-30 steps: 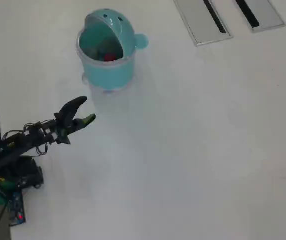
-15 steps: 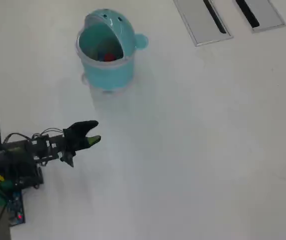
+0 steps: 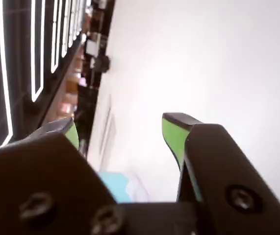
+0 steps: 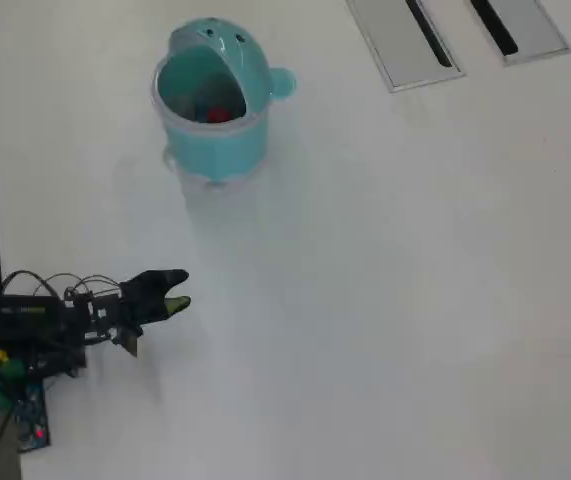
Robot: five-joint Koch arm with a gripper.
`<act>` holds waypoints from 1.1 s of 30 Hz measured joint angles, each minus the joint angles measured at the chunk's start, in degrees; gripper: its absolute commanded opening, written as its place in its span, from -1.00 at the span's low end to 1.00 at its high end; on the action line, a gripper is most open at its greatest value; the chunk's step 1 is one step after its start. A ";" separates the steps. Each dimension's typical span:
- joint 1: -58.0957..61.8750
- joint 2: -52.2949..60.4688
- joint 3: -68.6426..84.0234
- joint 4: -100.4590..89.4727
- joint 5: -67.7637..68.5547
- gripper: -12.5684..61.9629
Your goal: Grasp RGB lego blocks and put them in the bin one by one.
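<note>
**Arm low at the left, bin far up the table with a red block inside**

Wrist view first: the gripper (image 3: 125, 129) fills the lower half of the frame, two black jaws with green pads, and there is clear white table (image 3: 208, 54) showing between the tips. The jaws stand apart, nothing between them. A sliver of light teal (image 3: 115, 186) peeks out just behind the near jaw, too blurred to name. Dark ceiling with bright strip lights (image 3: 2, 73) runs along the left edge.

Overhead now: the arm (image 4: 45, 320) lies at the lower left of the table, gripper (image 4: 177, 292) pointing right, green tips visible. The bin (image 4: 215, 140) sits well apart from it, toward the far left of the table, lid flipped back, mouth open. Inside, a red block (image 4: 217, 113) shows; other colours are too dim to call. Two grey panels (image 4: 395, 45) with black slots lie at the far right.
</note>
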 measured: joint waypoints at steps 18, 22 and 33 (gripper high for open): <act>0.26 0.00 11.95 -11.60 2.29 0.21; 0.18 0.00 12.48 -11.60 2.81 0.29; 2.02 0.00 12.48 4.66 6.50 0.29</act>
